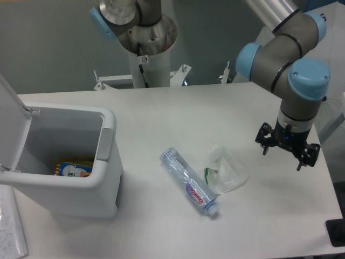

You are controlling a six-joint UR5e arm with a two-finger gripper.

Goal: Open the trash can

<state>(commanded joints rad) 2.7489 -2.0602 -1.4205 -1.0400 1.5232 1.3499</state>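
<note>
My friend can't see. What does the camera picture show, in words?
A big white trash can sits on the left of a white table, its lid swung up and something colorful inside. A clear plastic bottle lies beside a crumpled clear bag, and the robot's hand hangs open and empty at the right.

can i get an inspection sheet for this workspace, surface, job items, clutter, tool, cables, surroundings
surface: white table, flat, no spills seen.
job's things: trash can at the left, lid swung up and back, so it stands open; a colourful package lies inside.
clutter: clear plastic bottle lying on its side mid-table; crumpled clear plastic wrapper touching it on the right; edge of a paper sheet at the lower left.
tool: tool hangs over the right side of the table, fingers spread, holding nothing.
cables: a thin black cable on the white pedestal.
surroundings: robot base on a white pedestal behind the table; grey wall.
</note>
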